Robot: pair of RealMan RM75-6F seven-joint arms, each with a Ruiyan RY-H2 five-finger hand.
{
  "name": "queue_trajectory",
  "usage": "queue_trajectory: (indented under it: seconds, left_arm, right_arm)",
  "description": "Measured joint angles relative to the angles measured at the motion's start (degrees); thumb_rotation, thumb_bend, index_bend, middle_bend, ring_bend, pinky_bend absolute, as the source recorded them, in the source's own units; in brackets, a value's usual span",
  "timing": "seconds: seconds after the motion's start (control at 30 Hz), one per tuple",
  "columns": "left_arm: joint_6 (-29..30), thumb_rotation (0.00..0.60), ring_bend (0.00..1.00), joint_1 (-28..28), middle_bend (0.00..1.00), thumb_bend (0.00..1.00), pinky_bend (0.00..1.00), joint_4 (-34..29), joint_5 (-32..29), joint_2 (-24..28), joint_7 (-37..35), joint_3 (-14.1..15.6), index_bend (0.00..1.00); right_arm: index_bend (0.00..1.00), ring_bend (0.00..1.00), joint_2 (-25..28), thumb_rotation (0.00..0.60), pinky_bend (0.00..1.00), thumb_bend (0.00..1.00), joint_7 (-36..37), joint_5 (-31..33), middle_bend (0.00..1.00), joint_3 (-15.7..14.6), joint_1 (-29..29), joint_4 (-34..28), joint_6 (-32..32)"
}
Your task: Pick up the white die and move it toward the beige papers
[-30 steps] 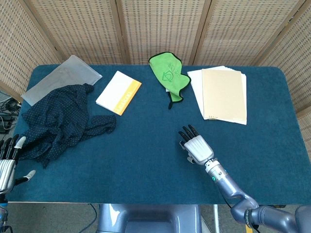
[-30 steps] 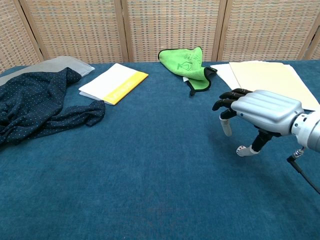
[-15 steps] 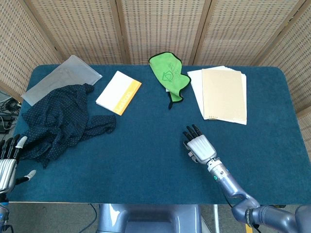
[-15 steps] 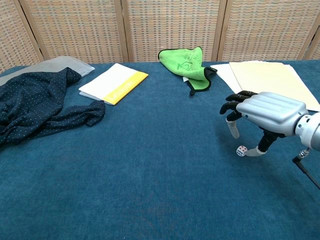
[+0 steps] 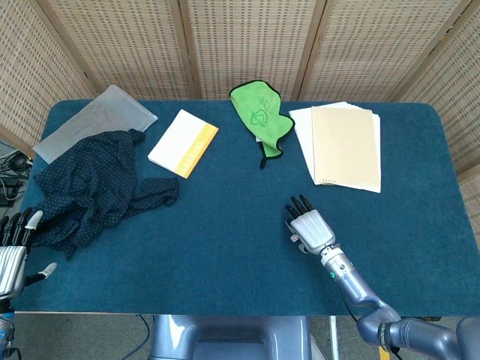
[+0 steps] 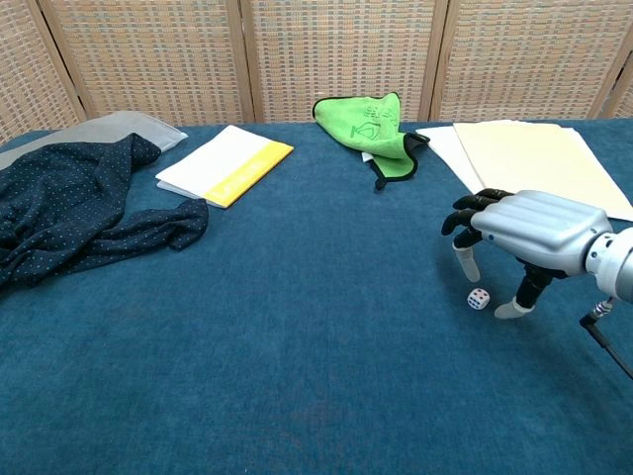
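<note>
A small white die [image 6: 479, 298] lies on the blue tabletop, seen in the chest view; the head view shows it beside my right hand. My right hand [image 6: 521, 235] [image 5: 309, 227] hovers palm-down just above and around the die, fingers curved and apart, its thumb tip [image 6: 511, 311] touching the cloth just right of the die. Nothing is held. The beige papers [image 5: 343, 144] [image 6: 530, 157] lie at the back right, beyond the hand. My left hand [image 5: 13, 251] stays off the table's front left corner, fingers spread, holding nothing.
A green cloth [image 5: 259, 114] lies left of the papers. A white and yellow booklet [image 5: 183, 142], a dark dotted garment [image 5: 94, 182] and a grey folder [image 5: 94, 121] occupy the left half. The table [image 5: 225, 240] is covered in blue cloth.
My right hand has shifted slightly right and to the front, uncovering the die, which lay hidden beside the thumb a second ago. The left hand has barely moved.
</note>
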Motion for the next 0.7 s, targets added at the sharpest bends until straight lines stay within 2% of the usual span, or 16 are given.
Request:
queue_trajectory:
  seconds: [0.5, 0.7]
  left_arm:
    - [-0.19, 0.600, 0.00, -0.10, 0.00, 0.00, 0.00, 0.05, -0.24, 0.10, -0.29, -0.06, 0.00]
    - [-0.08, 0.600, 0.00, -0.09, 0.00, 0.00, 0.00, 0.00, -0.18, 0.10, -0.26, -0.04, 0.00]
  right_arm:
    - [0.58, 0.04, -1.22, 0.600, 0.10, 0.32, -0.54, 0.93, 0.26, -0.36, 1.01, 1.69, -0.48]
    - [0.60, 0.05, -1.62, 0.600, 0.10, 0.44, -0.69, 1.52, 0.27, -0.38, 1.38, 2.42, -0.70]
